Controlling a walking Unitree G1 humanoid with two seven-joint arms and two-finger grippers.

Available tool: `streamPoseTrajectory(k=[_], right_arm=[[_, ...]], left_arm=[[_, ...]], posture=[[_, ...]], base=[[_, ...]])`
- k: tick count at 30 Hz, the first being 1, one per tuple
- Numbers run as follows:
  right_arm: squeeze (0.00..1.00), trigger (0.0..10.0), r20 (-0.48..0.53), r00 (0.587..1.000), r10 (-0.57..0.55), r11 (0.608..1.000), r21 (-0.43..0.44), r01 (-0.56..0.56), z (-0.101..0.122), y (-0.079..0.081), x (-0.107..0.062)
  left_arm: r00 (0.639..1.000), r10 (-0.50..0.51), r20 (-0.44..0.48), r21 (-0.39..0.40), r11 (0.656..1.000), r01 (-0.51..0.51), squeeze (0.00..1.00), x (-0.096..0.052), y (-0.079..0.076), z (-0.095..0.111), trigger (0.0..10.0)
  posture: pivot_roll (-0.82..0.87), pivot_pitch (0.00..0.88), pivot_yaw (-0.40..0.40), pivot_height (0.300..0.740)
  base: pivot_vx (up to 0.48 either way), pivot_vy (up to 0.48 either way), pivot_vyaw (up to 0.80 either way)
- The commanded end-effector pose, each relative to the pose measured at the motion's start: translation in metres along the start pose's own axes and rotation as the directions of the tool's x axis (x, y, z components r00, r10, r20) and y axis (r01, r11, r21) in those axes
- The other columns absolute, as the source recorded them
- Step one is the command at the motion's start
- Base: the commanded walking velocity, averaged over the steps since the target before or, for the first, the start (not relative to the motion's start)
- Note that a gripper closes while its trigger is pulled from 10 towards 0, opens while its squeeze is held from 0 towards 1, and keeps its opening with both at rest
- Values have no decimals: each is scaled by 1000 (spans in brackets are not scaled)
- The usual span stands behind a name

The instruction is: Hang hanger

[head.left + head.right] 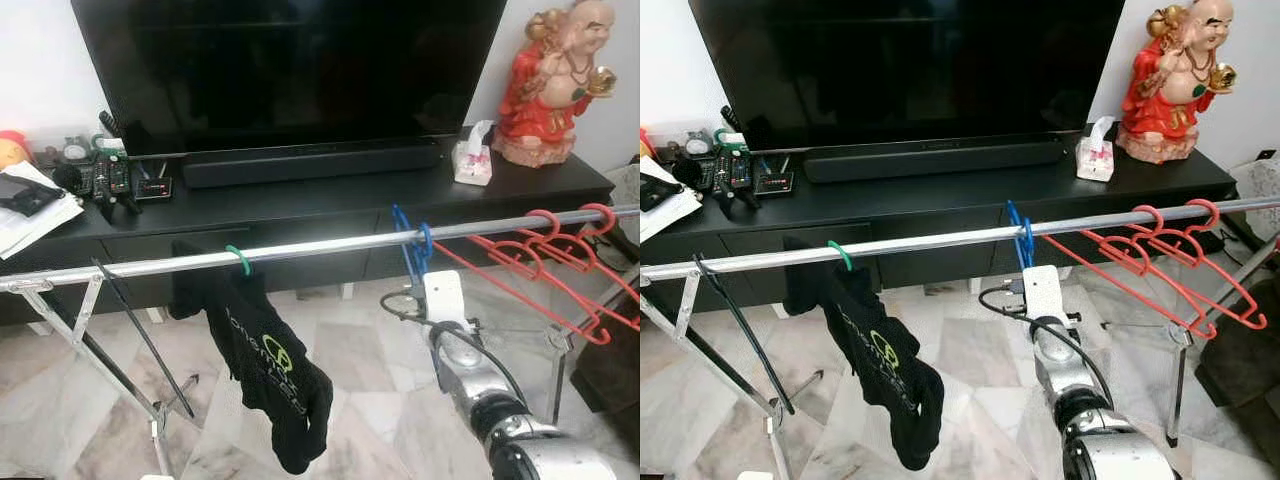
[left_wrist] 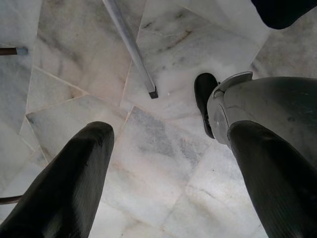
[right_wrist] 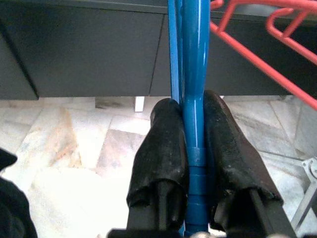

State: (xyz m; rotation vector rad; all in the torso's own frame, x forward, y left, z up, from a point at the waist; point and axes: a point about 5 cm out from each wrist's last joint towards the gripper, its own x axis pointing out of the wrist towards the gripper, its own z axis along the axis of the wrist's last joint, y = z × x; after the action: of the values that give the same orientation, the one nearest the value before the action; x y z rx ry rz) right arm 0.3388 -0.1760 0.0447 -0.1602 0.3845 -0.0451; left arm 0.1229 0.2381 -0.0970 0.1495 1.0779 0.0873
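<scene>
A blue hanger (image 1: 412, 245) hooks over the silver rail (image 1: 300, 249) of a drying rack, near its middle. My right gripper (image 3: 190, 124) is shut on the blue hanger's stem (image 3: 194, 74), just below the rail; the right arm (image 1: 470, 380) reaches up from the lower right. Red hangers (image 1: 545, 255) hang on the rail to the right. A black garment (image 1: 265, 365) on a green hanger (image 1: 238, 260) hangs to the left. My left gripper (image 2: 168, 163) hangs open low over the marble floor.
Behind the rail stands a black TV cabinet (image 1: 330, 205) with a large TV (image 1: 290, 70), a soundbar, remotes (image 1: 110, 180), a tissue box (image 1: 473, 160) and a red figurine (image 1: 550, 80). The rack's crossed legs (image 1: 120, 360) stand at the left. My own foot (image 2: 205, 101) rests on the floor.
</scene>
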Motion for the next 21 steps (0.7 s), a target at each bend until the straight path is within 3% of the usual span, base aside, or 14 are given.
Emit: streamPoseTrajectory(k=[1, 9, 14, 21], right_arm=[[0, 10000, -15, 1000, -5, 1000, 25, 5, 5, -3, 2], [0, 10000, -36, 999, 11, 997, 80, -8, 18, -6, 7], [0, 10000, -78, 994, 70, 993, 103, -62, 15, -3, 7], [0, 10000, -105, 991, 88, 995, 63, -81, 9, -6, 6]], left_arm=[[1000, 1, -19, 18, 1000, 0, 0, 0, 0, -3, 10000], [1000, 4, -19, 20, 1000, -4, 0, 0, 1, -3, 10000], [1000, 4, -20, 21, 1000, -3, 0, 0, 1, -3, 10000], [1000, 3, -20, 21, 1000, -3, 0, 0, 0, -3, 10000]], posture=[[-72, 0, -25, 740], [-68, 0, -21, 740], [-68, 0, -20, 740], [-67, 0, -21, 740]], base=[[0, 0, 0], [0, 0, 0], [0, 0, 0], [0, 0, 0]])
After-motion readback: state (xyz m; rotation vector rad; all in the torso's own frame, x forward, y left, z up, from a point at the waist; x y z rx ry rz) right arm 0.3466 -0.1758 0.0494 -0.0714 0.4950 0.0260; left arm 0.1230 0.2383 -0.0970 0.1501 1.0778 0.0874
